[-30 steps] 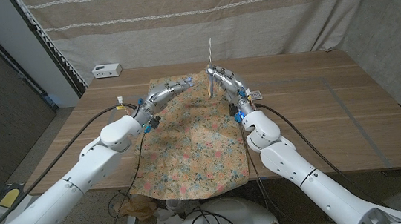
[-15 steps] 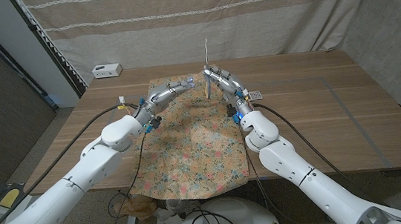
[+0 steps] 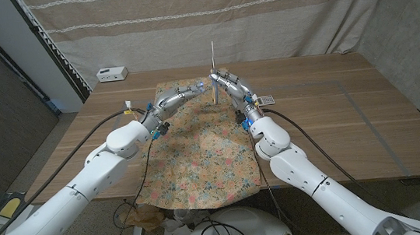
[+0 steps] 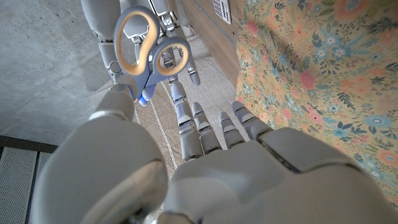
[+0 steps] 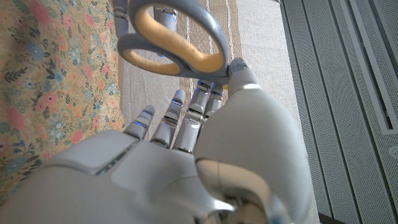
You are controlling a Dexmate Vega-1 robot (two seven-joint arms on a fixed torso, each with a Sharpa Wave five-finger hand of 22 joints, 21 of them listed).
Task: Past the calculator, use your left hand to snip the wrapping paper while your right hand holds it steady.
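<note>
Up at the far edge of the floral-printed wrapping paper [image 3: 197, 142], the right hand [image 3: 227, 83] grips grey-handled scissors with tan-lined loops [image 3: 214, 82], blades pointing straight up. Just beside them, the left hand [image 3: 184, 92] reaches toward the handles, fingers apart and holding nothing. Nearby, a small grey calculator [image 3: 267, 97] lies on the wooden table [image 3: 335, 112].

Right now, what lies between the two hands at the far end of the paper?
In the head view, scissors stand upright between the left hand and right hand.
</note>
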